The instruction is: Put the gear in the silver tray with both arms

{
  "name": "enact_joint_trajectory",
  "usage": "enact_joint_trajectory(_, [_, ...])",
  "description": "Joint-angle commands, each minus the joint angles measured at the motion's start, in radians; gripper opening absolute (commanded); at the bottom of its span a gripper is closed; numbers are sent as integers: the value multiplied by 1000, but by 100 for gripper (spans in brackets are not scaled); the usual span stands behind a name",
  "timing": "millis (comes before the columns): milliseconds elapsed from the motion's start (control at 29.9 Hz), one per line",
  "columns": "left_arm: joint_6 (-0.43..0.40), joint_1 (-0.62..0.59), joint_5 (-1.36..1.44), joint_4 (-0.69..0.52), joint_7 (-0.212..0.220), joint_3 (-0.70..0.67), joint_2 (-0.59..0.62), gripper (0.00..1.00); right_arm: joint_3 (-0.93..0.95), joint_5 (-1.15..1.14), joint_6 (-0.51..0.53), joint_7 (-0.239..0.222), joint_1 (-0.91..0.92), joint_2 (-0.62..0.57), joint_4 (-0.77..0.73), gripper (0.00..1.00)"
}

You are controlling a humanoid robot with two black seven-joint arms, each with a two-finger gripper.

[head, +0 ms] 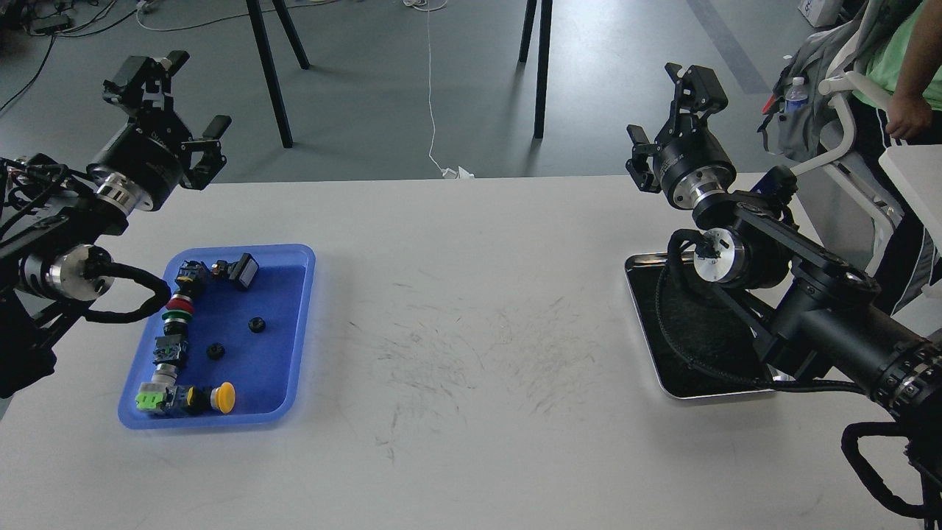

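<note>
Two small black gears (256,324) (215,351) lie on the floor of the blue tray (297,331) at the left of the white table. The silver tray (639,294) sits at the right, its dark bottom bare where it shows, and my right arm covers much of it. My left gripper (179,96) hangs open in the air beyond the table's far left edge, above and behind the blue tray. My right gripper (664,109) is open too, raised past the far edge behind the silver tray. Neither holds anything.
Along the blue tray's left side lies a row of push-button parts, including a yellow button (224,396) and a green piece (149,399). Beyond the table stand black stand legs (268,73). A person (909,110) sits at the far right.
</note>
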Motion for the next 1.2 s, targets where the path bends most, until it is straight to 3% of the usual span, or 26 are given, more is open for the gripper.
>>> enact_joint_trajectory(0, [0,-2,9,0,5,4,-1,99,0,0,0,1,0,0,0,99])
enact_joint_trajectory(435, [-13,3,18,-24,-2,7,23,99,0,0,0,1,-1,-1,0,99])
enact_joint_trajectory(802, [-46,-22,84,-127,-2,110,148,99,0,0,0,4,-8,-3,2,99])
enact_joint_trajectory(936, [32,-40,69,-138,10,100,152,99,0,0,0,2,-8,-4,2,99])
enact_joint_trajectory(1070, [228,-34,81,-135,16,101,138,99,0,0,0,2,-8,-8,3,99])
enact_joint_trajectory(1170, [271,-30,77,-185,24,101,151,99,0,0,0,2,-9,-9,5,99])
